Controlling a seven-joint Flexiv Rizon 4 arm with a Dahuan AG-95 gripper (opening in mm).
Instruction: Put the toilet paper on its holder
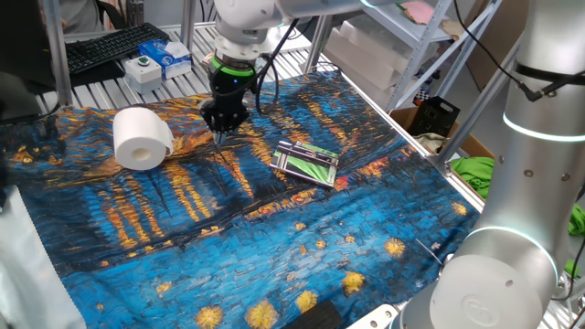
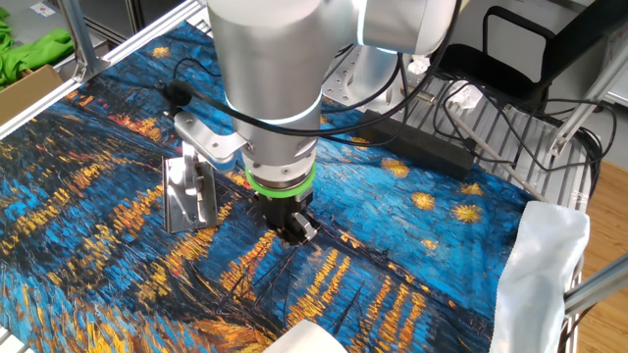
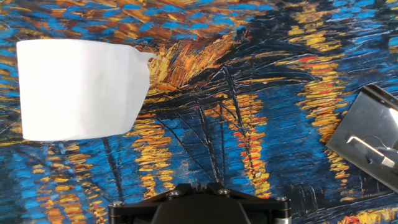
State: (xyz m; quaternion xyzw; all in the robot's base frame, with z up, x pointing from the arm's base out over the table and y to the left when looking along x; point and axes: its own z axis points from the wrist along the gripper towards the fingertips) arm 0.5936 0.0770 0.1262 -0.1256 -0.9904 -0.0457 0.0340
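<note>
With our end effector (image 1: 224, 128) hovering empty, its opening not discernible, between the toilet paper (image 1: 142, 138) lying at left and the holder (image 1: 306, 164) at right on the surface (image 1: 274, 238), we should approach the roll squarely.

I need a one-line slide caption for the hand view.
White cylindrical toilet paper roll left and shiny silver metal holder right, both on the painted blue-and-orange cloth.

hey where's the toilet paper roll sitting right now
In one fixed view the toilet paper lies on its side on the painted blue tablecloth, left of the gripper and apart from it. The holder lies farther right, past the gripper.
</note>
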